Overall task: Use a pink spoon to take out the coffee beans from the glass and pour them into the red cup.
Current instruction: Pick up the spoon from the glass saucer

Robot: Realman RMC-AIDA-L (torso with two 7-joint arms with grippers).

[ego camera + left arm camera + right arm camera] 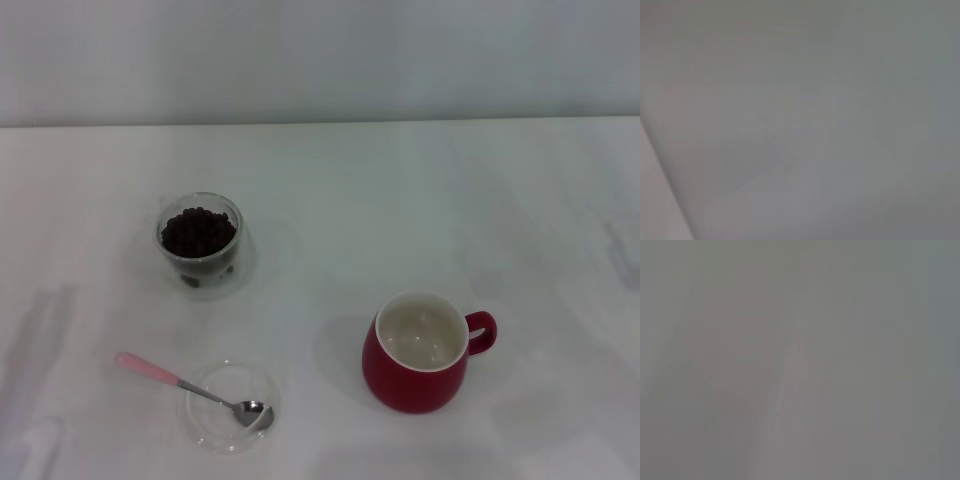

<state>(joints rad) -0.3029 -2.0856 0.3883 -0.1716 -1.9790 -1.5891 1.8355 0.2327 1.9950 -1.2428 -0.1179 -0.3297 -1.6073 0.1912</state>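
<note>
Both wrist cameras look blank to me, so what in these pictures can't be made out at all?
- Left wrist view: only a blurred grey surface; no pincer, no object.
- Right wrist view: the same, blurred grey.
- Head view: neither arm nor pincer is in frame, so where they are is unknown.
- Head view: how many coffee beans there are in the glass is hidden by the top layer.
- Head view: the red cup has pale blotches inside; too unclear to tell residue from reflection.

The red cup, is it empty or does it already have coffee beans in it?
Empty. The head view looks into the upright red cup and shows only its white inside; the coffee beans all sit heaped in the glass.
</note>
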